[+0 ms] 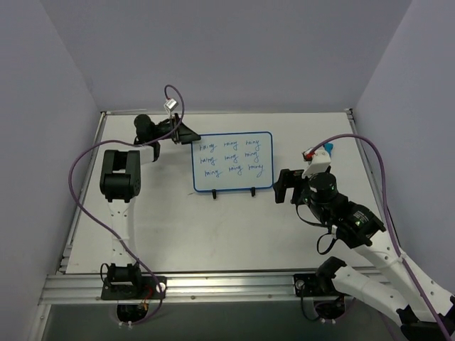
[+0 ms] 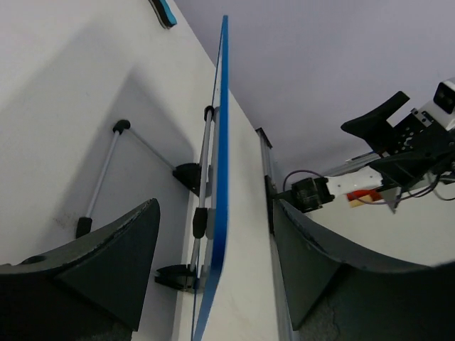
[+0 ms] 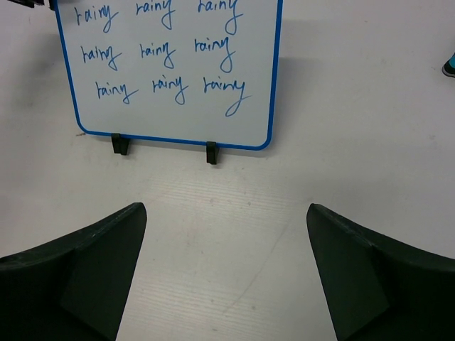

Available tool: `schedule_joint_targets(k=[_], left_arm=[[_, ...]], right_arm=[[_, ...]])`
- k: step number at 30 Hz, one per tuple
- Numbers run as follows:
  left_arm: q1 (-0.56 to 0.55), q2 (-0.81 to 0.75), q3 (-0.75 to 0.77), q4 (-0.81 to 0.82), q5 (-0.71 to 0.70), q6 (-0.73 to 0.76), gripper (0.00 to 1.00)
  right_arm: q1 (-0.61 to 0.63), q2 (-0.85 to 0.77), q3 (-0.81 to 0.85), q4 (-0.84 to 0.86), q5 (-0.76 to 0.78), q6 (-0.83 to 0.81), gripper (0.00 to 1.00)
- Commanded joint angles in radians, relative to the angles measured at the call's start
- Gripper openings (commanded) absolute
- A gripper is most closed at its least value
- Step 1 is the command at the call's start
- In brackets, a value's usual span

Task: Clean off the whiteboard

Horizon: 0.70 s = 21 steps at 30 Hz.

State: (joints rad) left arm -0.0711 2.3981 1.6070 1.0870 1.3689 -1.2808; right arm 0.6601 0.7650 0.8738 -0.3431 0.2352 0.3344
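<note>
The board (image 1: 233, 162) stands propped on its wire stand (image 2: 206, 163) toward the back of the tabletop (image 1: 185, 227), about midway between the left and right edges. Its long axis runs left to right and its face leans toward the arms. All 3 rows of blue writing are there, 3 words to a row, so no wiping shows.

The left gripper (image 1: 186, 133) is at the board's upper left corner. From its own camera the board is seen edge-on, running straight down the gap between the 2 fingers, which stand spread with clear space on either side and pinch nothing. My guess is that this arm means to clamp that edge and steady the board, and for that it only has to close across the board's thin side.

The right gripper (image 3: 226, 213) hangs in front of the board's lower right corner, spread wide and empty, facing the writing.

A small blue eraser (image 1: 328, 150) lies to the right of the board near the right edge, just beyond the right wrist, so the right arm is plainly the nearer. Nothing lies between them, though the arm would have to turn away from the board to reach it.
</note>
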Motion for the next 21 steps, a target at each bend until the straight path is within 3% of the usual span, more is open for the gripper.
schedule_joint_targets(k=[1,5,8,21], left_arm=[[-0.004,0.042,0.045,0.442,0.045,-0.281,0.73],[-0.001,0.016,0.001,0.305,0.027,-0.131,0.74],[-0.002,0.012,-0.007,0.278,0.025,-0.104,0.73],[-0.007,0.010,0.008,0.264,0.021,-0.104,0.48]], right_arm=[[-0.007,-0.009,0.044,-0.008,-0.005,-0.021,0.91],[-0.007,-0.009,0.047,-0.010,-0.007,-0.026,0.91],[-0.005,-0.010,0.042,-0.007,-0.008,-0.028,0.91],[-0.005,-0.013,0.030,0.003,-0.016,-0.031,0.90]])
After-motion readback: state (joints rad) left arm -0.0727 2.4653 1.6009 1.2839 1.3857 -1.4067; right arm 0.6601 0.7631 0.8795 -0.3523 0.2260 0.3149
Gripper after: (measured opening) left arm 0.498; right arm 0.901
